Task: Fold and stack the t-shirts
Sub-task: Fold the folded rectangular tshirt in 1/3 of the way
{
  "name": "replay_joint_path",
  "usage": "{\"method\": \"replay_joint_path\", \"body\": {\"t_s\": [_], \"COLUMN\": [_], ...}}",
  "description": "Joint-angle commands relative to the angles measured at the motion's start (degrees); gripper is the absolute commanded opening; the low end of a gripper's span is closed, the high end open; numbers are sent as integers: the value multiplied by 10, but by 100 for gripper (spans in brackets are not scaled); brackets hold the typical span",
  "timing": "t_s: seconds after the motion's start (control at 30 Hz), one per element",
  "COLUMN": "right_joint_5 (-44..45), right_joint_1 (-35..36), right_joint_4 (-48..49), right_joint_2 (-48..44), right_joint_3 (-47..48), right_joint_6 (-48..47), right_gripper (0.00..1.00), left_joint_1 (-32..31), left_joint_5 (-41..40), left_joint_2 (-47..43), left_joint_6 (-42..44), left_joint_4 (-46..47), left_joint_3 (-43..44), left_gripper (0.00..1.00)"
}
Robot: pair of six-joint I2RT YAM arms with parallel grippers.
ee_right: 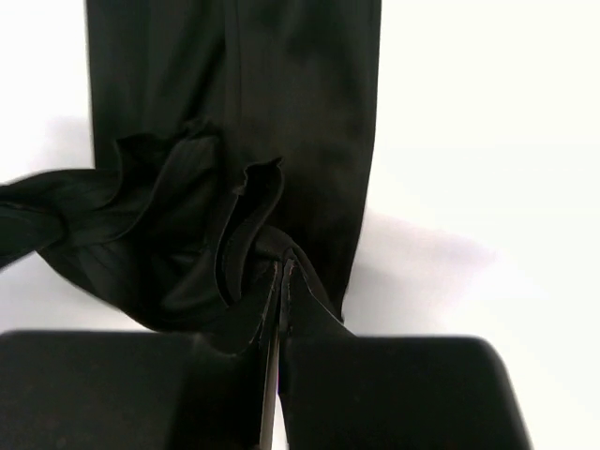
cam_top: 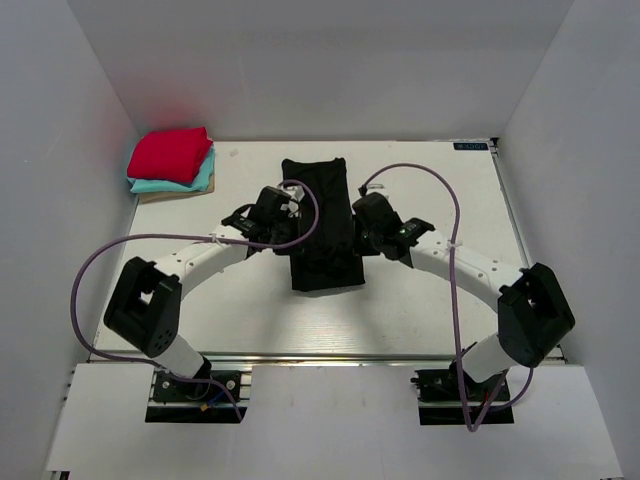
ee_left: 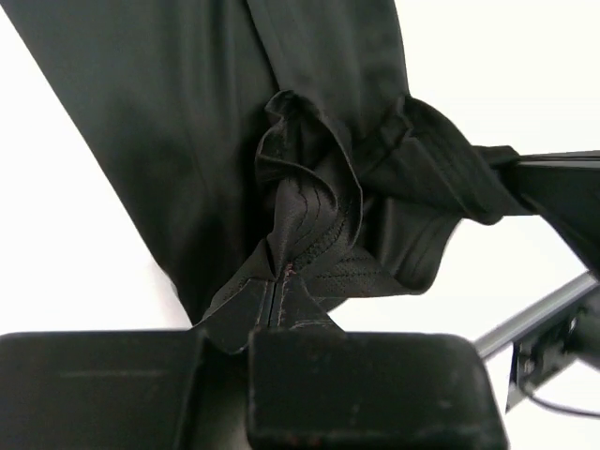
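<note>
**Both hands clamped on the black t-shirt, mid-worktop**

Here's the black t-shirt [cam_top: 322, 200], laid out as a long narrow band in the middle of the worktop [cam_top: 420, 300], running straight away from the arm bases. The left hand [ee_left: 278, 298] is in on the band's left side, about halfway along. Its fingers are pressed tight together with a bunch of stitched hem caught between them, and the cloth puckers and ruffles up right above the pinch. Over on the other side, the right hand [ee_right: 282, 281] mirrors it: fingers closed to a sliver, a fold of black fabric nipped between them, gathered into a small ruffle. Between the two grips the cloth hangs in a broad, loose fold, and in the left wrist view it runs off to the right hand at the frame's edge. The far part of the shirt lies flat and smooth on the worktop.

Off in the far-left corner, well apart from the action, sits the pile: red t-shirt [cam_top: 168, 153] on top, teal t-shirt [cam_top: 198, 180] beneath it, and a thin edge of the tan t-shirt [cam_top: 150, 196] showing at the bottom.
</note>
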Motion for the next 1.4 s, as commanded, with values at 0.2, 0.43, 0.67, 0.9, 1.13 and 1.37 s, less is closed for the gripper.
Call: {"method": "replay_joint_path", "body": {"t_s": [0.2,0.43,0.67,0.9,1.13,1.37], "right_joint_5": [5,-42,-78,-131,-145,-184], "right_joint_1": [-56,-99,-128,-155,-165,-187], "right_joint_4": [40,37,55,96,97,106], "right_joint_2": [81,163,212,236,286,374], "right_joint_3": [116,192,224,231,268,351], "right_joint_6": [-88,-111,-113,-120,-135,-133], "right_gripper": [0,0,0,0,0,14], "left_joint_1": [60,98,125,137,149,175], "left_joint_5": [-19,7,39,50,55,38], "left_joint_2": [23,91,135,170,212,263], "left_joint_6": [21,21,21,26,32,-8], "left_joint_4": [21,37,80,115,120,147], "left_joint_3": [66,99,118,137,179,215], "left_gripper": [0,0,0,0,0,98]}}
